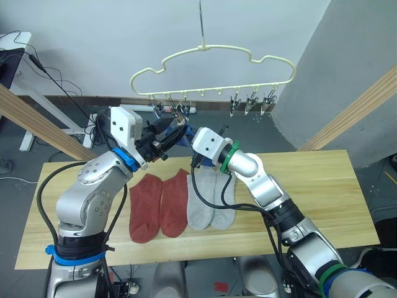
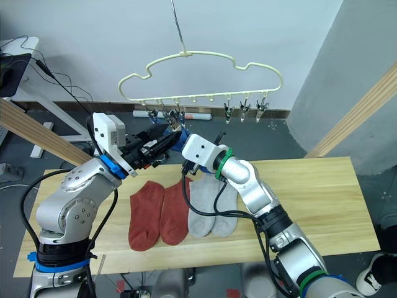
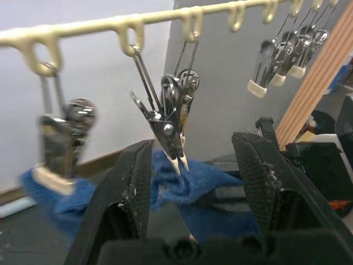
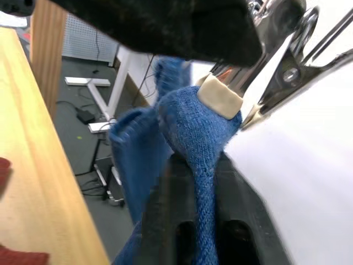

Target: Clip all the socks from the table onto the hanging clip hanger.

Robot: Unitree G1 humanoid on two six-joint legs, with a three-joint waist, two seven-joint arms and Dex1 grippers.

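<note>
Pinching a blue sock (image 4: 196,138) at a clip (image 3: 172,118) of the hanger (image 1: 211,68), the right gripper (image 4: 193,165) meets the open left gripper (image 3: 193,176); four socks lie near the counter's (image 1: 322,186) middle.

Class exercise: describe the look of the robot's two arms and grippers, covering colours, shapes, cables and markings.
Both arms are rounded silver-grey metal segments with black cables looping alongside. The left arm has blue bands and a white box at the wrist; the right arm has green rings. Each gripper, left gripper included, has two black textured fingers.
</note>
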